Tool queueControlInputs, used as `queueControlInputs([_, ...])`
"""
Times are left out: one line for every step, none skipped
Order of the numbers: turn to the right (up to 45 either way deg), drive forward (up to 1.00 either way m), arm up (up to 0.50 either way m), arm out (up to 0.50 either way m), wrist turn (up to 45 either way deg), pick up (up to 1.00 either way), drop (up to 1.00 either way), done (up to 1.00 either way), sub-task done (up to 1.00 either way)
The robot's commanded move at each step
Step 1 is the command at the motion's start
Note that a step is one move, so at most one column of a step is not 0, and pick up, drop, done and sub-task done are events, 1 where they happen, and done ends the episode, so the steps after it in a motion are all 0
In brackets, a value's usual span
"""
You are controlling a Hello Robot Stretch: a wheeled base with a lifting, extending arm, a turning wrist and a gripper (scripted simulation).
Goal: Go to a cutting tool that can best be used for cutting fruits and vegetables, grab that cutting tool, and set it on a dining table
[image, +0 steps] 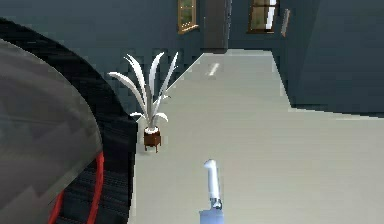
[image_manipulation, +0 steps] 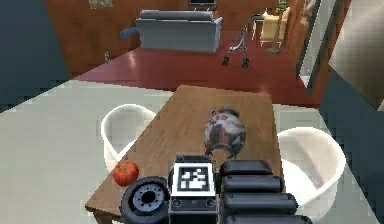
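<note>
Wooden table, white chairs, grey sofa

Lighting: diffuse, moderately bright. Pale floor evenly lit; blue walls dimmer. Wooden desk beyond the tool carries a soft sheen; sofa farther beyond it brightly lit.

On the worktop, a vase sits beyond the jaws and a fruit left of them. A left chair and a right chair flank the worktop.
</note>
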Motion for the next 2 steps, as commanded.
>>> queueControlInputs([0.0,0.0,0.0,0.48,0.0,0.0,0.0,0.0,0.0])
queueControlInputs([0.0,0.0,0.0,0.0,45.0,0.0,0.0,0.0,0.0])
